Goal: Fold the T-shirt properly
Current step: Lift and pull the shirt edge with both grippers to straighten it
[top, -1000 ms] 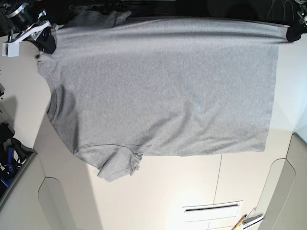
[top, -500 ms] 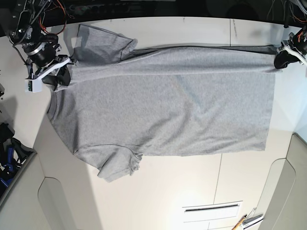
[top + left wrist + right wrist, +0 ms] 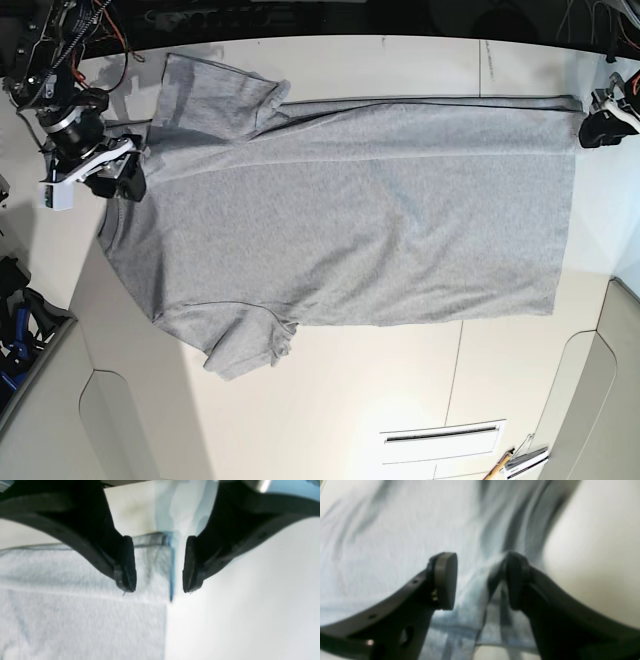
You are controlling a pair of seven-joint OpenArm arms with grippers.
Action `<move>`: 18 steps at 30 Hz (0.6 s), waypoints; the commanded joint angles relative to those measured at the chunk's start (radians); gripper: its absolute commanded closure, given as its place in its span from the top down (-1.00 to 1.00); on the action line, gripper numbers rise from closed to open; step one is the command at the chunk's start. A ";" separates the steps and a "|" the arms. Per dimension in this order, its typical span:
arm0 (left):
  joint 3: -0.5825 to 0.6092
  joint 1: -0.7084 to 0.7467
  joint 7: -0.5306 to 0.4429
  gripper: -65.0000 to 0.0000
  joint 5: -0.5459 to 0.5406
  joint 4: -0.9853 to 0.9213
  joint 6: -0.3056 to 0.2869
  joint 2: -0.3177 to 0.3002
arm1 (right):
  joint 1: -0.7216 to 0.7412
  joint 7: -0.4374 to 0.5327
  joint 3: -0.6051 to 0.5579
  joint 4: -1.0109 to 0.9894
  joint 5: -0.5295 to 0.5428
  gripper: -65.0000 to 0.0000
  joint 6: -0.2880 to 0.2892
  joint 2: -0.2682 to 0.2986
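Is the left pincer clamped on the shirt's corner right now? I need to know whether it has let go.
No: the left pincer stands open, its pads apart, with the T-shirt corner lying loose between them.

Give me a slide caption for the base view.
Grey T-shirt with its far side folded over on the white table, an arm at each far corner, jaws open.

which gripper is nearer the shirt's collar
Right. The right gripper sits beside the T-shirt collar; the left gripper is at the far hem corner.
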 commanded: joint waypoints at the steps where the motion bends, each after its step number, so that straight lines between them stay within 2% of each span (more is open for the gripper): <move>1: -0.027 -0.001 -0.005 0.02 -0.027 0.014 -0.006 -0.027 | 0.003 0.007 0.024 0.048 0.017 -0.04 0.006 0.011; 4: -0.079 0.000 0.043 0.02 -0.080 0.014 -0.007 -0.031 | -0.025 -0.085 0.086 0.140 0.048 -0.04 0.003 0.010; 6: -0.114 0.000 0.063 0.02 -0.109 0.014 -0.008 -0.031 | -0.084 -0.113 0.119 0.187 0.083 -0.04 0.004 0.010; 13: -0.179 -0.001 0.065 0.02 -0.144 0.014 -0.038 -0.035 | -0.325 -0.103 0.112 0.157 0.146 -0.04 -0.005 0.002; 17: -0.179 -0.001 0.065 0.02 -0.176 0.014 -0.041 -0.038 | -0.347 -0.096 0.104 0.048 0.209 -0.04 -0.001 0.002; 18: -0.179 -0.001 0.066 0.02 -0.178 0.014 -0.041 -0.038 | -0.343 -0.097 0.100 0.019 0.227 -0.04 0.014 0.002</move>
